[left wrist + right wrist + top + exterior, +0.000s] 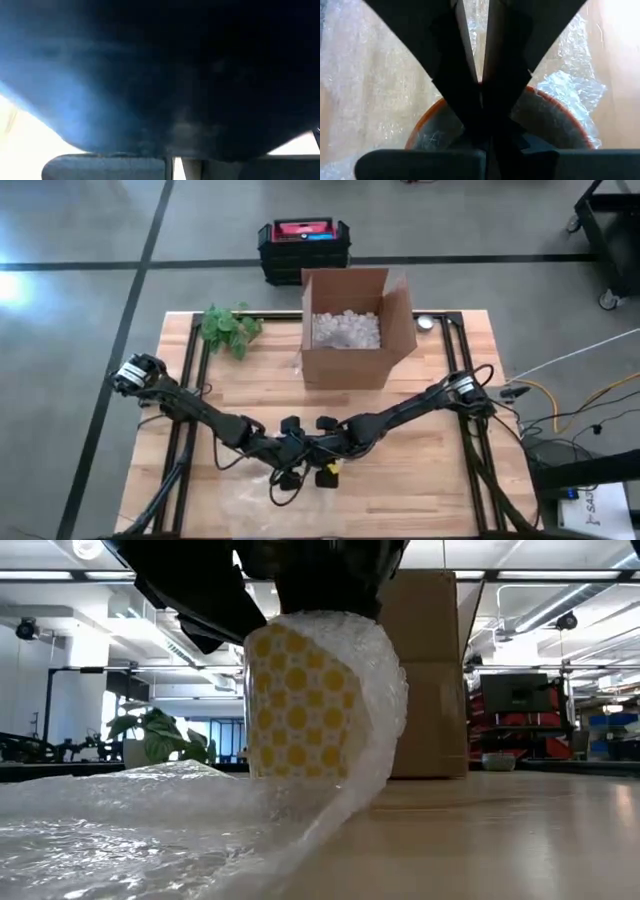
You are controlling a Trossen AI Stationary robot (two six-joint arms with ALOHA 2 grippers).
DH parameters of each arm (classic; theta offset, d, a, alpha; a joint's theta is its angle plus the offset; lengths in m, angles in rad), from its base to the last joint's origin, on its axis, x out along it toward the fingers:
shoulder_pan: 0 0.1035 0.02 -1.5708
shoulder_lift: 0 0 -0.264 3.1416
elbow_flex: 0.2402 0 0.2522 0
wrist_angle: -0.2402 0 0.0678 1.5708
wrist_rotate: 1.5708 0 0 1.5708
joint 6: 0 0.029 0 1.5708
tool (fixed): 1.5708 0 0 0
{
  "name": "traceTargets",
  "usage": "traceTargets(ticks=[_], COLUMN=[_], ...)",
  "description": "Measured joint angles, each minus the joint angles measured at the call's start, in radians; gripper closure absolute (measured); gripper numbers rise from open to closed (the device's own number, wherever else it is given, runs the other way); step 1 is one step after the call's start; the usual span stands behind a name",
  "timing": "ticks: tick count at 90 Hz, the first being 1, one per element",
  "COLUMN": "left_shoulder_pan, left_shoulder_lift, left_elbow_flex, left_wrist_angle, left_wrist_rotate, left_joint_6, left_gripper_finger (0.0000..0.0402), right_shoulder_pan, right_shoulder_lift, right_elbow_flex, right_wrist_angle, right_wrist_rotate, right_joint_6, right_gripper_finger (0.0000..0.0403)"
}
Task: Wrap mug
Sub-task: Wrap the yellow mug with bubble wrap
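Dark fingers of the right gripper (481, 87) show pressed together in its wrist view, pointing straight down over the open mouth of the mug (545, 117); whether they pinch the rim or the wrap we cannot tell. We find the left gripper (283, 448) meeting it from the opposite side at the near middle of the table (420, 480), but its wrist view is blocked by something dark and close, so we cannot tell how its fingers stand. In the low view the mug (295, 705), white with yellow dots, stands upright directly beneath both grippers, its long axis vertical and its mouth facing up at them; whether its base rests on the wood or is lifted slightly we cannot settle. Bubble wrap (150, 830) covers one side of the mug and trails off it in a loose sheet across the table. Both grippers sit equally near; we judge neither has the advantage. In our assessment the wrap is partly done, and the coming move depends on turning the upright mug about its vertical axis into the trailing sheet. Beyond stand a cardboard box (352, 330) holding packing fill and a green plant (228, 328).
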Motion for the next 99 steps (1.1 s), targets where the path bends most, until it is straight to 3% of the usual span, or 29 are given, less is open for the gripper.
traceTargets(ticks=[29,49,70,99], left_shoulder_pan=[0.0,0.0,0.0,-0.002], left_shoulder_lift=[0.0,0.0,0.0,-0.008], left_elbow_flex=[-0.001,-0.002,-0.002,-0.009], left_wrist_angle=[0.001,-0.002,0.004,0.062], left_wrist_rotate=[0.001,0.005,0.005,0.028], left_joint_6=[0.007,0.003,0.003,0.011], left_gripper_finger=[0.0402,0.0402,0.0402,0.0402], right_shoulder_pan=[0.001,0.001,0.01,0.008], right_shoulder_lift=[-0.08,-0.127,-0.123,-0.084], right_elbow_flex=[0.024,0.05,0.048,0.031], right_wrist_angle=[-0.084,-0.21,-0.175,-0.156], right_wrist_rotate=[-0.021,-0.156,-0.082,-0.074], right_joint_6=[-0.016,0.033,0.026,0.015], right_gripper_finger=[0.04,0.04,0.04,0.04])
